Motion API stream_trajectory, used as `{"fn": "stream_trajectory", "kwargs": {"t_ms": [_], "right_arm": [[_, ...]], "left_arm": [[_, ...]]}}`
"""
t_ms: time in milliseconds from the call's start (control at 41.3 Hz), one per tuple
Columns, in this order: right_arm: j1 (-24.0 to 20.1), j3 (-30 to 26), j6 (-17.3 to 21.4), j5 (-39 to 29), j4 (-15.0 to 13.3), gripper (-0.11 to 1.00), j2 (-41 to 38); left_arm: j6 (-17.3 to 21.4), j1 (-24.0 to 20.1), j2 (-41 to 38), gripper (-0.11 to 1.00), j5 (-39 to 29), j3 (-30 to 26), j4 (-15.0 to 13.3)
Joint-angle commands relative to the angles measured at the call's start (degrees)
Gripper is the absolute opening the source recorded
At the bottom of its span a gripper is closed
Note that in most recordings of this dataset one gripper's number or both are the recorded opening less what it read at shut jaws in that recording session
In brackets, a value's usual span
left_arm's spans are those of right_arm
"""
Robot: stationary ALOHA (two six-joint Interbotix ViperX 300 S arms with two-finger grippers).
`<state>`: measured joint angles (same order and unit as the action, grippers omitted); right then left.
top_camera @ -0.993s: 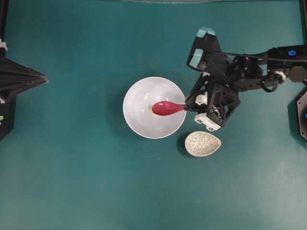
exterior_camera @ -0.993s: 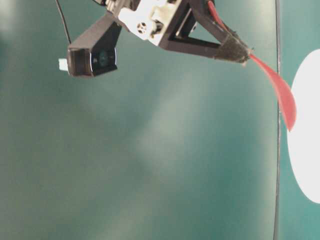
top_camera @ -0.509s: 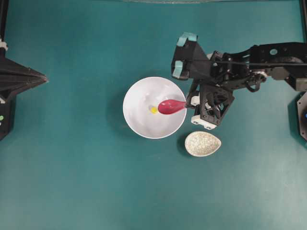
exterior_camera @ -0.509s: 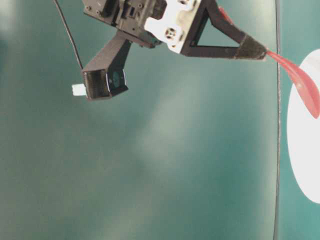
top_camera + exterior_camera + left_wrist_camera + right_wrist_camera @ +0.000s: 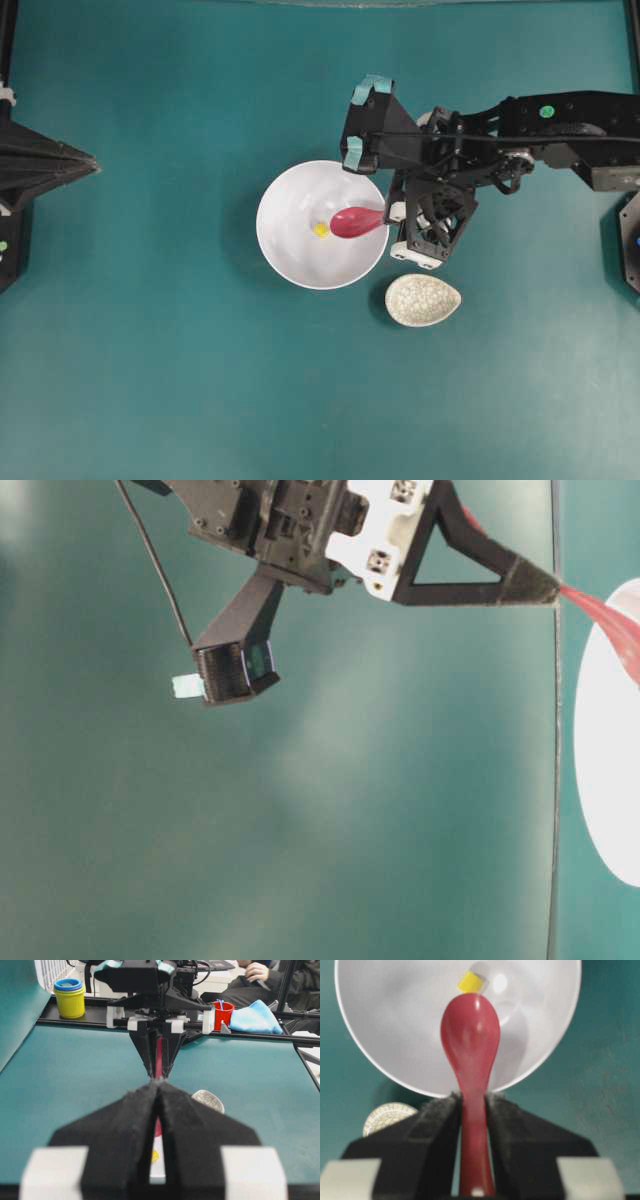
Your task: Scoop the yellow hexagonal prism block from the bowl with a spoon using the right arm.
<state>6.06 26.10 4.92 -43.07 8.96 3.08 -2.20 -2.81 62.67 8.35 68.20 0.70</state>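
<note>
The bowl [image 5: 300, 255] is round, plain white and smooth, sitting on a matte teal table [image 5: 150, 350]. Inside it, near the middle, lies the block [image 5: 320, 229], a tiny bright yellow faceted piece; in the right wrist view it [image 5: 471, 981] sits just past the tip of the spoon's head, so close that touching cannot be told. The spoon [image 5: 356, 221] is glossy red-pink with an oval head and a straight handle, its head over the right half of the bowl.

The right arm [image 5: 560, 125], black with white parts, reaches in from the right edge, its wrist bent toward the bowl. Its gripper [image 5: 472, 1105] has dark foam-like pads [image 5: 437, 1120] clamped narrowly on the spoon's handle, the head sticking out ahead over the bowl. Teal tape marks the camera housing on top.

The left gripper [image 5: 156, 1090] rests at the left edge, its black fingers pressed together with nothing between them.

Just beside the bowl, lower right, is a small speckled beige oval dish [image 5: 423, 299] with a crackled surface.

No readable writing shows.
</note>
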Motion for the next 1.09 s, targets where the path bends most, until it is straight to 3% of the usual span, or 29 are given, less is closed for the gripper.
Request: {"fn": "stream_trajectory", "kwargs": {"t_ms": [0,1066], "right_arm": [[0.3,-1.4,0.1,0.2,-0.1,0.24,0.4],[0.2,-2.9,0.3,-1.5,0.1,0.24,-3.0]], "left_arm": [[0.1,-0.1,-0.2,0.0,0.3,-1.7,0.1],[0.2,-0.1,-0.3,0.0,0.2,-1.7,0.1]]}}
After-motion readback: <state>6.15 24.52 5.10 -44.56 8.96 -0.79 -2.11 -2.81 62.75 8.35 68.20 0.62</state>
